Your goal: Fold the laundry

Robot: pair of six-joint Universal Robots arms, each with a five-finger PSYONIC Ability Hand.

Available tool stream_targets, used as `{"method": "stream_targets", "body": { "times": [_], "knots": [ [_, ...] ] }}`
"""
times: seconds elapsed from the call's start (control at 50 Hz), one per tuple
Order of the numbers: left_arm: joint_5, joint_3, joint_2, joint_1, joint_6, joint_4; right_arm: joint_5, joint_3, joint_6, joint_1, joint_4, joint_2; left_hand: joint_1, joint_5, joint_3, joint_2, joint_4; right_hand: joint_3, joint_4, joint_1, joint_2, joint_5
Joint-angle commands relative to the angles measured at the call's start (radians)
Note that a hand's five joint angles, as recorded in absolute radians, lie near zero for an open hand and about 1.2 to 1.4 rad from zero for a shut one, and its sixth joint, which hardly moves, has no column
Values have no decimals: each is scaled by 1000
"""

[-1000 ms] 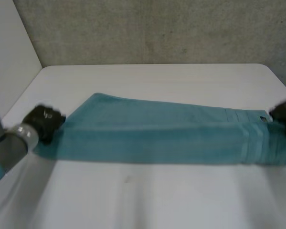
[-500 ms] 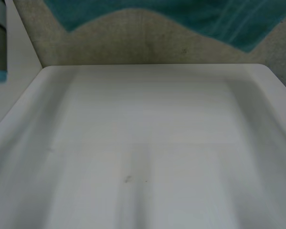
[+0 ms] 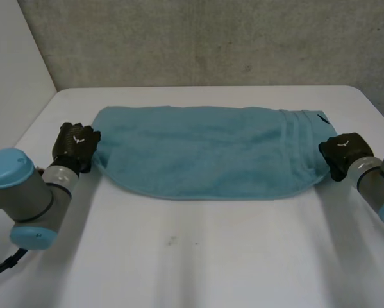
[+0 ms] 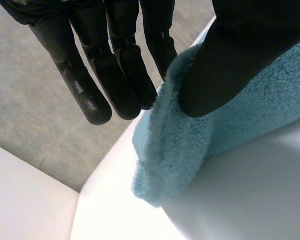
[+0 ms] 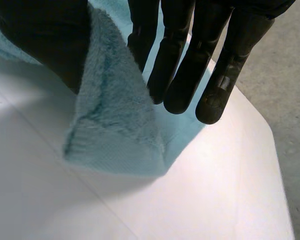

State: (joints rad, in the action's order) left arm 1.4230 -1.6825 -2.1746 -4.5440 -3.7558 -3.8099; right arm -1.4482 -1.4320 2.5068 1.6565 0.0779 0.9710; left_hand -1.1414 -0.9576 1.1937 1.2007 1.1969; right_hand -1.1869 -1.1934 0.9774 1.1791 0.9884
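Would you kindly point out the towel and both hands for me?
towel (image 3: pixel 204 151), head view, its middle.
left hand (image 3: pixel 76 144), head view, back of the hand.
right hand (image 3: pixel 343 153), head view, back of the hand.

The towel (image 3: pixel 204 151) is plain teal, with a band of same-colour woven stripes toward its 3 o'clock end and a small dark tag (image 3: pixel 322 117) there. The bench (image 3: pixel 198 256) is white. The left hand (image 3: pixel 76 144) and right hand (image 3: pixel 344 153) are black, the arms (image 3: pixel 25 192) grey with light-blue caps. The wall (image 3: pixel 211 38) at 12 o'clock is speckled grey.
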Motion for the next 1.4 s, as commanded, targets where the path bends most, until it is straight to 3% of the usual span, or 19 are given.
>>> {"method": "stream_targets", "body": {
  "times": [0.02, 0.06, 0.1, 0.12, 0.14, 0.2, 0.26, 0.4, 0.56, 0.72, 0.84, 0.9, 0.92, 0.94, 0.96, 1.0, 1.2, 1.3, 1.4],
  "knots": [
    [7, -167, 244, -68, -62, 298, -1, -73, -74, -23, -197, 189, -255, -264, 203, 196, 199, -209, -203, 419, 217, 233],
    [7, -210, 344, -99, -114, 455, -1, -106, -182, -82, -366, 261, -255, -264, 203, 196, 199, -209, -203, 419, 217, 233],
    [7, -224, 381, -107, -133, 507, 2, -142, -308, -128, -488, 313, -255, -264, 203, 196, 199, -209, -203, 419, 217, 233],
    [-1, -258, 480, -136, -175, 659, 2, -155, -351, -144, -524, 328, -255, -264, 203, 196, 199, -209, -203, 419, 217, 233],
    [-1, -258, 481, -136, -176, 661, 2, -168, -393, -158, -558, 342, -255, -264, 203, 196, 199, -209, -203, 419, 217, 233],
    [-16, -293, 584, -193, -220, 827, 3, -194, -506, -208, -613, 385, -255, -264, 203, 196, 199, -209, -203, 419, 217, 233],
    [-82, -293, 596, -194, -222, 851, 34, -189, -497, -219, -586, 402, -255, -264, 203, 196, 199, -209, -203, 419, 217, 233],
    [-190, -232, 510, -188, -214, 702, 81, -147, -374, -218, -427, 364, -255, -264, 203, 196, 199, -209, -203, 419, 217, 233],
    [-109, 65, 175, -46, -205, 397, 59, -24, -226, -169, -282, 155, -255, -264, 203, 196, 199, -209, -203, 419, 217, 233],
    [-46, 364, -107, 6, -219, 322, -49, 116, -158, -100, -132, 22, -255, -264, 203, 196, 199, -209, -203, 419, 217, 233],
    [-56, 441, -191, 17, -220, 311, -84, 189, -155, -78, -86, -75, -255, -264, 203, 196, 199, -209, -203, 419, 217, 233],
    [-62, 469, -240, 25, -220, 221, -110, 215, -155, -66, -86, -109, -255, -264, 203, 196, 199, -209, -203, 419, 217, 233],
    [-62, 468, -243, 31, -220, 199, -142, 226, -151, -54, -89, -127, -180, -189, 127, 120, 124, 539, 546, -330, -532, -516],
    [-61, 460, -243, 42, -220, 159, -155, 226, -148, -46, -87, -132, 405, 396, -458, -465, -461, 899, 905, -689, -891, -875],
    [-61, 460, -243, 42, -220, 159, -167, 225, -144, -40, -84, -135, 411, 402, -463, -470, -467, 1012, 1019, -803, -1005, -988],
    [-61, 434, -237, 62, -220, 112, -187, 225, -117, -37, -75, -135, 934, 925, -986, -993, -989, 1012, 1019, -803, -1005, -988],
    [-49, 278, -82, 83, -220, 76, -150, 116, 69, -49, 19, 81, 951, 942, -1004, -1011, -1007, 1012, 1019, -803, -1005, -988],
    [-55, 158, 39, 82, -208, 70, -40, -43, 136, -95, 72, 283, 948, 939, -1001, -1008, -1004, 1012, 1019, -803, -1005, -988],
    [-56, 47, 143, 82, -202, 72, 63, -142, 121, -185, 49, 368, 948, 939, -1001, -1008, -1004, 1012, 1019, -803, -1005, -988]
  ]
}}
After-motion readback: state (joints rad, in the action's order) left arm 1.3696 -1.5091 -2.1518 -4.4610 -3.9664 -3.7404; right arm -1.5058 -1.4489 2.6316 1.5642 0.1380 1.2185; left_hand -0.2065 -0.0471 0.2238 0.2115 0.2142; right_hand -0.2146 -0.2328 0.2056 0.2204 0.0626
